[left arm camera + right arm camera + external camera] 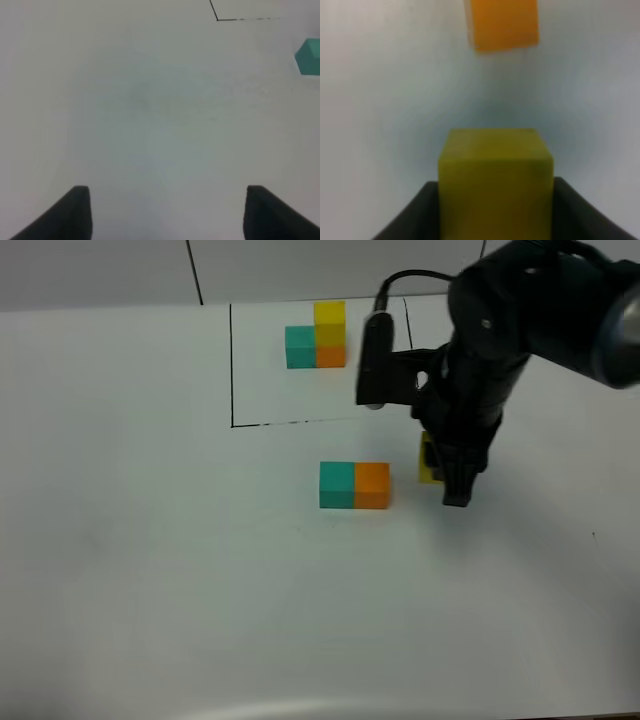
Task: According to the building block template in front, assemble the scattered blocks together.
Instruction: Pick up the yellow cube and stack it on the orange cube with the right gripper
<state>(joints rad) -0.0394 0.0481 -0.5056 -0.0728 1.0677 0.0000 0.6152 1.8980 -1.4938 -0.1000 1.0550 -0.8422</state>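
Right jaws clamped on yellow cube; teal cube and orange cube joined; stacking pending; left jaws part-open, empty.

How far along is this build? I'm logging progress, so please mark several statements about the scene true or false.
1. The right tool is shut on the yellow cube. True.
2. The loose teal cube and orange cube touch, side by side. True.
3. The yellow cube rests on the orange cube. False: it is beside it, in the right tool.
4. The template shows teal left of orange in the high view. True.
5. The left tool holds a cube. False: the left tool is open over bare table.
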